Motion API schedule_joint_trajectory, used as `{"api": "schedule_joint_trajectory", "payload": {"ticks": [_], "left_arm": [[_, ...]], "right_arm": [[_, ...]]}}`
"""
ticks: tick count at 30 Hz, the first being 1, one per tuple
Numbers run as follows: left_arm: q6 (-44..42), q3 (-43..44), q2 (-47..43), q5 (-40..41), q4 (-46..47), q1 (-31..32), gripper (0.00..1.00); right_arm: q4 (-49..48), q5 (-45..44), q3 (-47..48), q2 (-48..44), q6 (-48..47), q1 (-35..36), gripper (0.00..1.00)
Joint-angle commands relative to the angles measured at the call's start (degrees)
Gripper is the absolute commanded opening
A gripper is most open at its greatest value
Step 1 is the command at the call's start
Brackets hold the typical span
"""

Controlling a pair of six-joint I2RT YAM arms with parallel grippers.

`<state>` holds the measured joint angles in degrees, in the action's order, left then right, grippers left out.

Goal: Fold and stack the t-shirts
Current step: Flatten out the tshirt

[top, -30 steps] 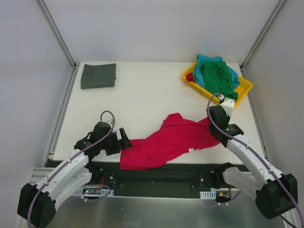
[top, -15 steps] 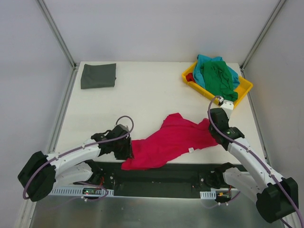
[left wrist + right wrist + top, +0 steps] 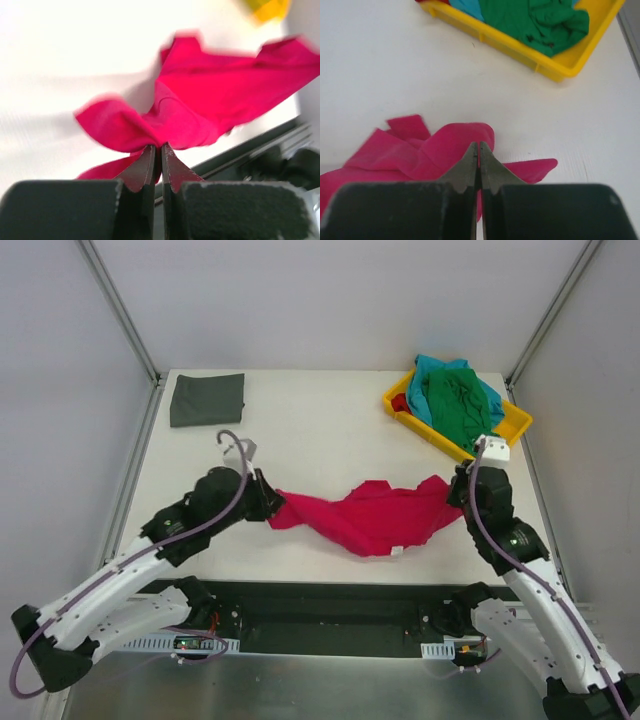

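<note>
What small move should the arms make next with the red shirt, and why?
Probably draw the two pincers a little farther apart. The left pincer and right pincer each pinch an end of the crimson t-shirt, which sags bunched between them. Spreading should pull it taut before it is laid flat on the table.

top view high, looking down on table (image 3: 300, 430); wrist views close behind jaws; all share crimson t-shirt (image 3: 370, 520).
</note>
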<state>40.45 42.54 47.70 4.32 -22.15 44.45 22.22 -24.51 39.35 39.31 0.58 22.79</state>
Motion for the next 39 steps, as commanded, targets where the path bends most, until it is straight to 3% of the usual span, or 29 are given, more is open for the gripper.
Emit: {"api": "schedule_joint_trajectory", "payload": {"ticks": [1,6,9,14,16,23,26,30,33,35,39], "left_arm": [[-9.4,11.5,-6.5,12.3,1.4,-0.1,0.0],[-15.9,24.4,-3.6,15.6,1.4,-3.0,0.0],[-17.4,30.9,2.1,12.9,1.4,-9.2,0.0],[-13.1,42.5,16.0,-12.3,1.4,-32.8,0.0],[-11.3,51.3,23.4,-22.2,1.4,-40.1,0.0],[1.3,92.1,51.7,-49.1,-0.9,-55.1,0.0],[6.1,102.5,56.1,-54.1,-0.8,-59.0,0.0],[2.0,91.4,47.1,-54.4,-0.9,-61.2,0.0],[-3.6,68.4,34.4,-52.8,-0.9,-61.3,0.0],[-5.2,51.0,23.3,-47.2,-0.9,-61.2,0.0],[-0.3,17.2,4.1,-35.5,-0.9,-60.1,0.0]], "right_arm": [[0.3,6.0,10.8,-2.3,-2.6,-0.3,0.01],[2.1,10.4,22.8,-0.3,-1.6,-0.2,0.01],[1.8,11.7,29.0,3.7,-1.7,-0.2,0.01],[-1.1,13.5,38.7,17.3,-3.0,-0.2,0.01],[-1.8,13.4,44.9,24.4,-3.1,-0.1,0.0],[3.5,14.1,79.2,46.1,-4.5,-0.1,0.01],[6.3,13.3,86.5,49.9,-5.1,0.0,0.01],[5.2,14.7,81.4,46.7,-4.9,0.0,0.01],[3.2,15.8,69.5,40.7,-5.1,0.0,0.01],[1.6,15.0,59.5,35.9,-5.0,0.0,0.01],[2.5,8.3,40.3,26.6,-5.1,-0.5,0.01]]}}
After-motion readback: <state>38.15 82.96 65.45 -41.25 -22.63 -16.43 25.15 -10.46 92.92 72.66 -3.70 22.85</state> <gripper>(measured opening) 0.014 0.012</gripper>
